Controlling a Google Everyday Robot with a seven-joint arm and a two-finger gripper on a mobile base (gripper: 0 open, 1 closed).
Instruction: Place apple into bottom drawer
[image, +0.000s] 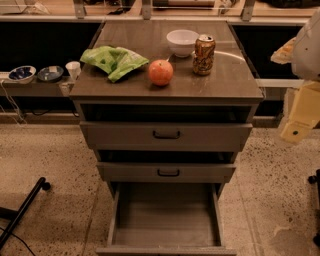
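The round red-orange apple (160, 72) sits on the cabinet top (220, 82), near its front middle. The bottom drawer (166, 237) is pulled far out at the foot of the cabinet, with tall side walls and a bare flat floor. My gripper (296, 131) hangs at the right edge of the view, to the right of the cabinet and above the level of its top, well away from the apple. It holds nothing that I can see.
On the cabinet top are a green crumpled bag (114, 61), a white bowl (182, 42) and a soda can (204, 55). The two upper drawers (166, 135) stand slightly out. Small bowls (22, 73) and a cup sit on a ledge at left. A black leg (24, 205) lies on the floor.
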